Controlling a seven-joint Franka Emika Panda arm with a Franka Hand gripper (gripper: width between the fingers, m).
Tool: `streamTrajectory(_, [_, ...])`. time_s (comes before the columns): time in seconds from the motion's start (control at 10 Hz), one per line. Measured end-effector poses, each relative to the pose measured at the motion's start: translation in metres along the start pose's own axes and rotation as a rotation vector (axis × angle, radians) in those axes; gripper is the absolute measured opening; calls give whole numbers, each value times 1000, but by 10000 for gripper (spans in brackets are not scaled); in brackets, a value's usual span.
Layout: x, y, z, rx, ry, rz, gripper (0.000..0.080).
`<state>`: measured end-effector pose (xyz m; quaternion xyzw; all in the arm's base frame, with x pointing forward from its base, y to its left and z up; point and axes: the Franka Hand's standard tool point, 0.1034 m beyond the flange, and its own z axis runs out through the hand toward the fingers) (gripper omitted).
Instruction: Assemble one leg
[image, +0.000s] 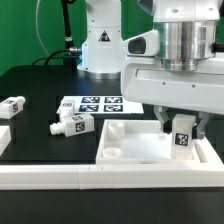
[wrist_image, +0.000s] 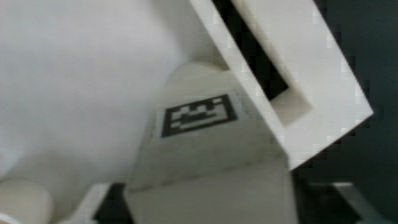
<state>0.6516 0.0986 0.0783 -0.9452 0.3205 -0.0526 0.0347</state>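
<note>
Outwardly, in the exterior view, we read no words, only black-and-white square tags: on the marker board (image: 100, 104), on three loose legs (image: 75, 124) (image: 12, 108) lying on the black table (image: 40, 85), and on the leg (image: 183, 138) our gripper (image: 181, 128) has clamped between its fingers, standing upright over the white tray-like panel (image: 140, 150) by the table's near edge. Closer, in the wrist view, we see one tag (wrist_image: 199, 115) on that held leg (wrist_image: 205, 160) beside the panel's raised rim (wrist_image: 294, 95).

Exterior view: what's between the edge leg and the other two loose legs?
Only bare black table between the edge leg and the legs beside the marker board, seen in the exterior view.
</note>
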Motion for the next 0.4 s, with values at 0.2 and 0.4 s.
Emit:
streamTrajectory(0.2, [5,-7,-21,20,7,-69,617])
streamTrajectory(0.4, [11,-10,-47,26,8,-105,648])
